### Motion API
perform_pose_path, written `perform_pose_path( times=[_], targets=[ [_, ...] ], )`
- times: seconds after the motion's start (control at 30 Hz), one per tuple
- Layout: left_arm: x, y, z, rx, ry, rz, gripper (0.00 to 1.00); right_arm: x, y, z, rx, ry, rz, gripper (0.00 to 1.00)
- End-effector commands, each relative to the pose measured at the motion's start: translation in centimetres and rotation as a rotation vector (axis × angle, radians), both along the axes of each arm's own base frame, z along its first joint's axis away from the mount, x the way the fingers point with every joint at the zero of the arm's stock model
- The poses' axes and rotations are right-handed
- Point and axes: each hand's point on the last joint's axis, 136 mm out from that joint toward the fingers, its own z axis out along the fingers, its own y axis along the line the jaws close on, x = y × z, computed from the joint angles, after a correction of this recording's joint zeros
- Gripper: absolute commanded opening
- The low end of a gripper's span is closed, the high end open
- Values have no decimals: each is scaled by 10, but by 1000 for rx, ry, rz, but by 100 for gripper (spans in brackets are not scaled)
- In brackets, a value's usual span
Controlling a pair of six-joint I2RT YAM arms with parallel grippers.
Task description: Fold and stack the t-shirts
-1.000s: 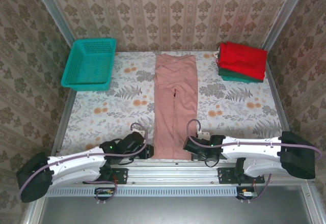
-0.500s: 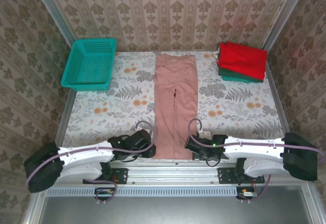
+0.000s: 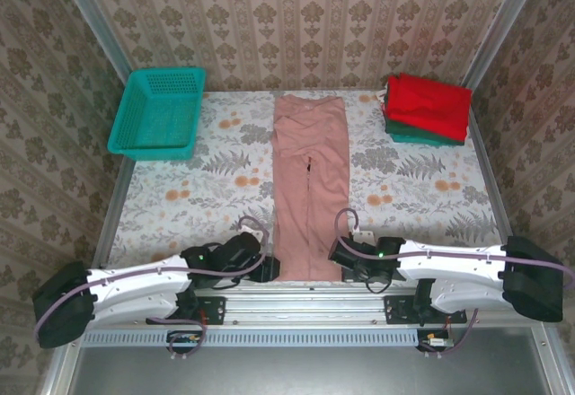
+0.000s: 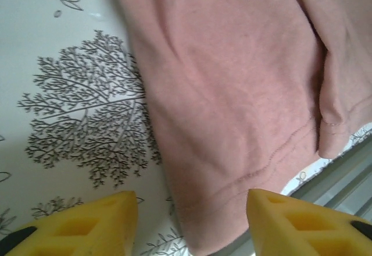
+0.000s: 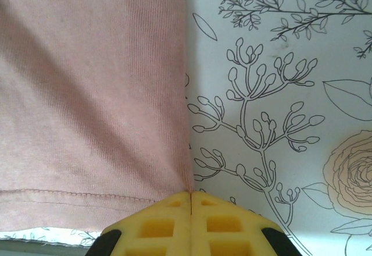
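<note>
L gripper (image 3: 266, 268) (image 4: 190, 210) sits at the near edge of the table (image 3: 193, 199), just left of centre. Its yellow fingers (image 4: 104, 218) are spread apart, holding nothing. In the L wrist view the near left corner of the pink shirt (image 3: 310, 171) (image 4: 232, 93) lies in the gap between them, hem flat on the flowered cover.

R gripper (image 3: 347, 266) (image 5: 190, 201) is at the near edge too, at the shirt's near right corner. Fingers pressed tight together, tips right at the corner where side edge meets hem (image 5: 87, 93) (can't tell if any cloth is caught between them).

Pink shirt is folded into a long narrow strip, running from the near edge up the middle of the table to the far edge, w/ a small dark mark about halfway along.

Far right corner: red shirt (image 3: 429, 103), folded, stacked on a folded dark green shirt (image 3: 406, 129) w/ only its edges peeking out. Far left corner: teal mesh basket (image 3: 151, 149), well apart from all the shirts.
</note>
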Motion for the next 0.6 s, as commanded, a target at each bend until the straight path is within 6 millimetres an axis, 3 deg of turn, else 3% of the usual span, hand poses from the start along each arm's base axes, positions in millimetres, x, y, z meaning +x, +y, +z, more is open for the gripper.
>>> perform_pose_path(
  times=[0.0,0.23,0.33,0.4,0.47,0.57],
  targets=[
    [0,-2,1,69,7,-19,55,-1,-1,-3,-28,17,17,0],
    [-7,7,-29,337,52,-67,52,-1,-3,-3,-35,19,18,0],
    [-8,11,-34,422,61,-72,38,-2,-6,-2,-32,16,11,0],
    [-8,12,-35,423,62,-70,23,-2,-8,-2,-29,10,7,0],
    [-8,15,-31,403,54,-57,13,-3,-13,-2,-33,6,0,0],
    [-5,18,-28,357,38,-33,8,-3,-18,-2,-44,4,-8,0]
  ],
)
